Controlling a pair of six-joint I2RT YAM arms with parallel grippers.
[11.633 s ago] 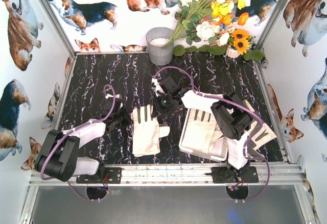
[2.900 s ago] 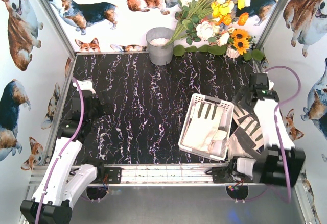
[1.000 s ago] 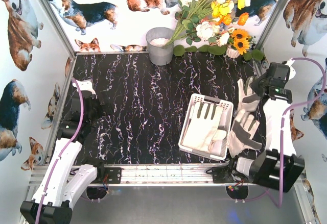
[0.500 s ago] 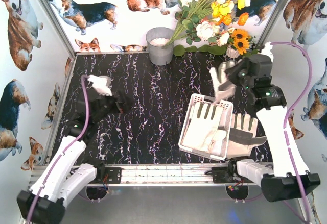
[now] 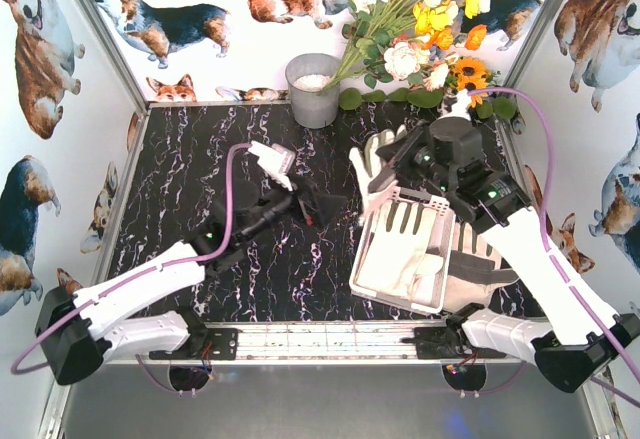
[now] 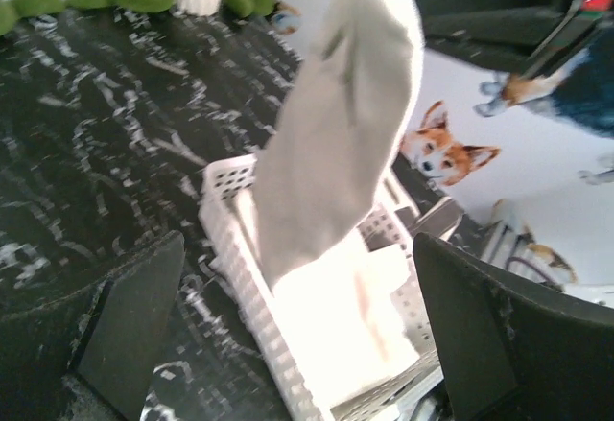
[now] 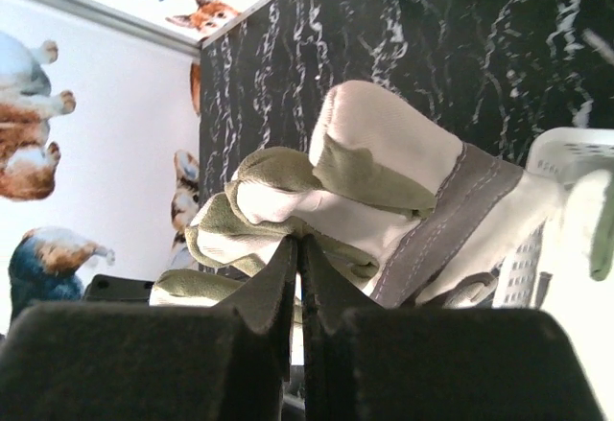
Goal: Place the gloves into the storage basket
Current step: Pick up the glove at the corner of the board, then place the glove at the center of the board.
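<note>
- My right gripper (image 7: 297, 246) has its fingers pressed together on a fold of a cream-white fabric work glove (image 7: 384, 186) with grey-brown palm patches.
- From above, this glove hangs in the air over the far left corner of the white rectangular perforated plastic storage basket (image 5: 395, 299). Its finger end points toward the far wall.
- I cannot tell whether its lower end touches the basket rim.
- My left gripper (image 5: 310, 207) is spread wide and holds nothing. In its wrist view the two dark fingers (image 6: 125, 325) stand well apart, with the hanging glove and the basket between them.
- It sits above the black white-veined table top (image 5: 250, 149), just left of the basket.
- Pale stacked gloves (image 5: 400, 249) lie flat inside the basket and fill most of it.
- One grey-palmed glove (image 5: 478, 259) lies on the table against the basket's right side, partly under my right arm.
- A grey metal bucket (image 5: 313, 89) stands at the far edge, beside a bunch of yellow and white flowers (image 5: 420, 29).
</note>
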